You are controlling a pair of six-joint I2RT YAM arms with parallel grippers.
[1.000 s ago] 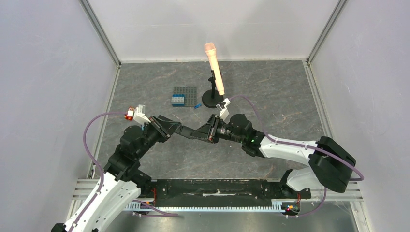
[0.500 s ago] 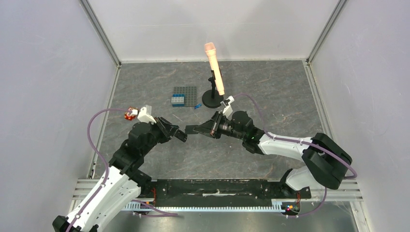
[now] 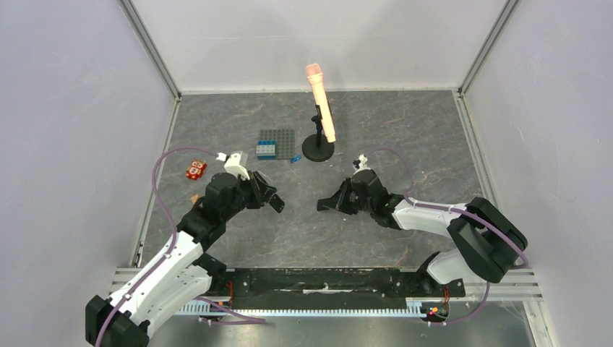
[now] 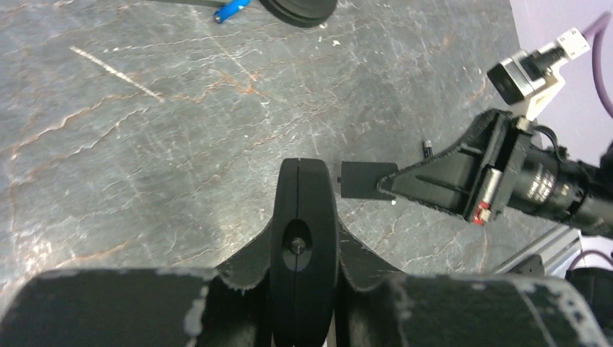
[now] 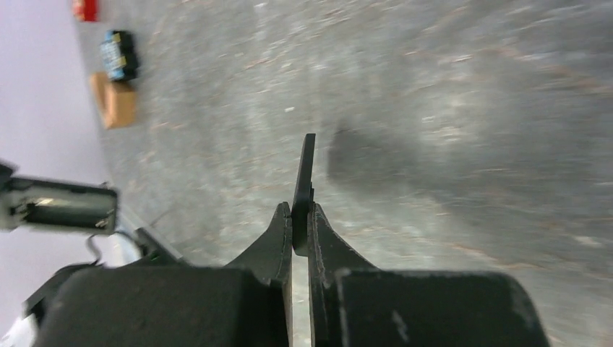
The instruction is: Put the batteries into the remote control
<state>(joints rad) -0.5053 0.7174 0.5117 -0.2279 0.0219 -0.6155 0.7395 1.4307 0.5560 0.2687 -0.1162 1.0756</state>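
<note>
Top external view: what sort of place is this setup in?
Probably a lab robot test cell: plain white enclosure walls on aluminium corner posts, a grey marbled tabletop, and props like a peach microphone on a black stand.

The left gripper point(image 3: 268, 199) and right gripper point(image 3: 327, 204) face each other, well apart, each clamped on a black piece (outlines hard to read): the slim black plastic remote control point(image 3: 276, 205) and its small flat black back cover point(image 3: 322, 207). Beyond them stand a peach microphone on a black stand point(image 3: 321, 108) and a grey studded plate point(image 3: 283, 136) bearing 1 blue brick point(image 3: 266, 150).
</note>
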